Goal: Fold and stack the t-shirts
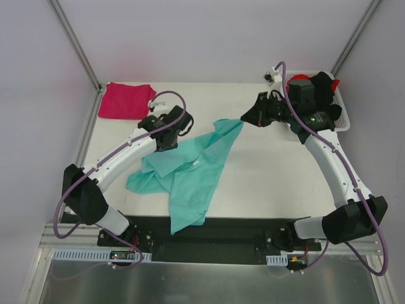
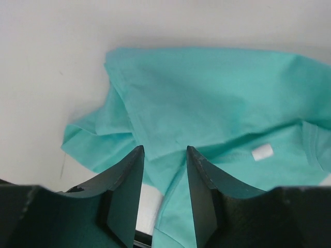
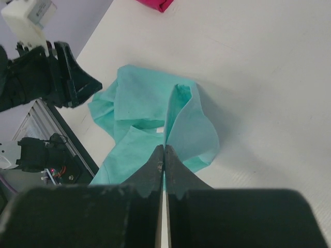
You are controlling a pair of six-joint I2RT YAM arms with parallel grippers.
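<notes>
The teal t-shirt (image 1: 190, 171) lies crumpled in the middle of the table, with its white neck label (image 2: 262, 152) showing. My right gripper (image 1: 244, 119) is shut on the shirt's far right corner and holds that edge raised; in the right wrist view the cloth (image 3: 186, 124) rises in a fold up to the closed jaws (image 3: 164, 147). My left gripper (image 1: 169, 140) hovers over the shirt's upper left part, open, with the cloth (image 2: 207, 98) lying below its jaws (image 2: 164, 150) and nothing between them. The pink t-shirt (image 1: 124, 100) lies folded at the back left corner.
A white basket (image 1: 345, 119) at the back right holds black (image 1: 321, 85) and red (image 1: 333, 82) garments, just behind the right arm. The teal shirt's lower tail reaches the black base rail (image 1: 228, 231) at the near edge. Frame posts stand at both back corners.
</notes>
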